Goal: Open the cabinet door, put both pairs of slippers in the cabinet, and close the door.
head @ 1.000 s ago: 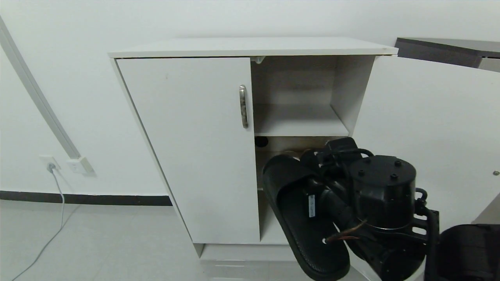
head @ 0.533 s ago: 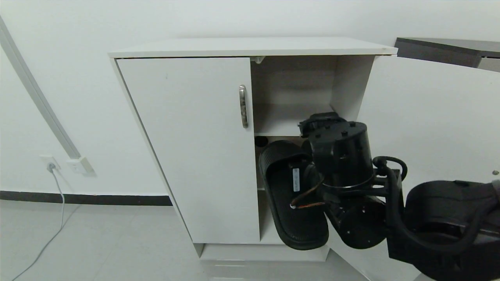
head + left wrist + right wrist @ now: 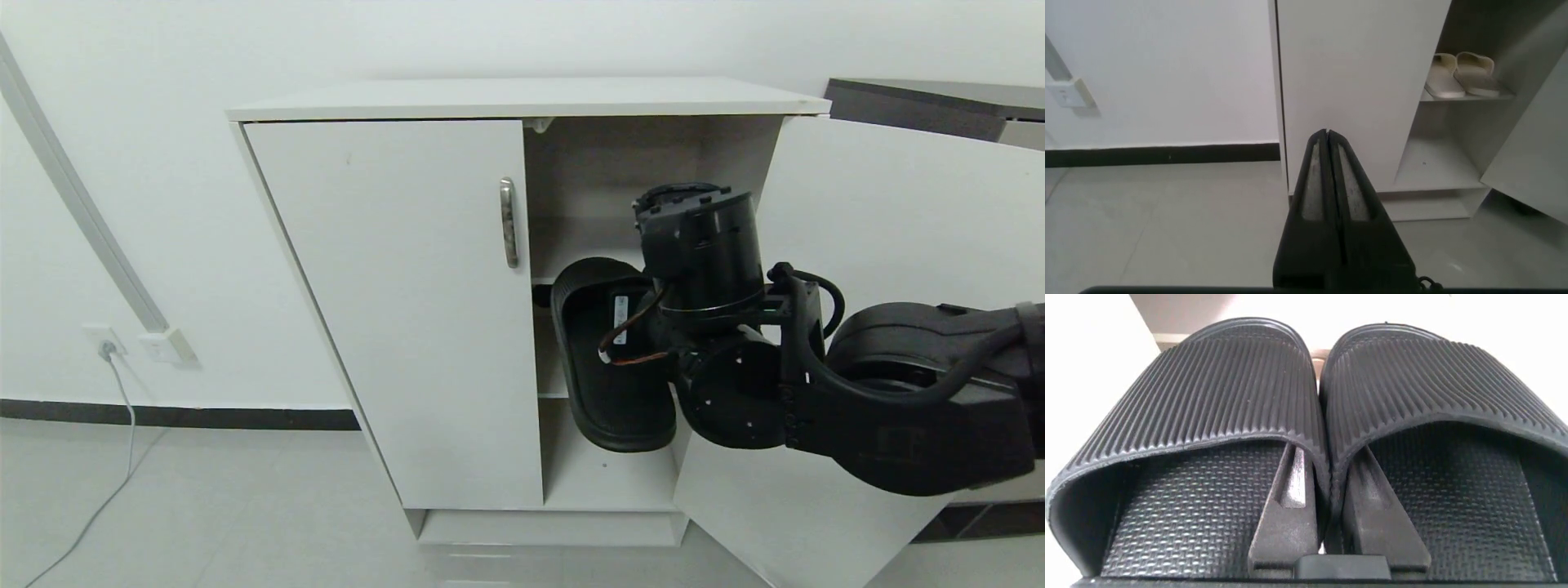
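Right pincer (image 3: 1327, 469) was clamped on the black slippers (image 3: 1233, 392). Both fingers (image 3: 1286, 506) ran up under the straps and pinched the two inner strap edges together. Narrow gap, firm hold. The pair sat side by side, ribbed straps toward the wrist camera.

Head view: black slippers (image 3: 612, 367) hung almost upright, one broad flat face toward the camera, at the open right half of the cabinet (image 3: 522, 98). Top end was level with the upper shelf (image 3: 584, 241), bottom end above the cabinet floor (image 3: 604, 482). Couldn't tell whether they were past the front edge or just at it. My right arm (image 3: 898, 408) sat in front of the right door (image 3: 890, 212), which stood swung wide open. Left door (image 3: 392, 310) was closed, with its metal handle (image 3: 509, 222) near the slippers' upper end.

Beige slippers (image 3: 1466, 72) lay side by side on the middle shelf (image 3: 1470, 96) inside the cabinet.

Left pincer (image 3: 1327, 147) was empty, fingers pressed flat together with no gap. It hung above the tiled floor (image 3: 1167, 220), pointing at the foot of the closed left door, well apart from both pairs.

Wall socket (image 3: 102, 336) with a cable plugged in sat on the wall left of the cabinet.
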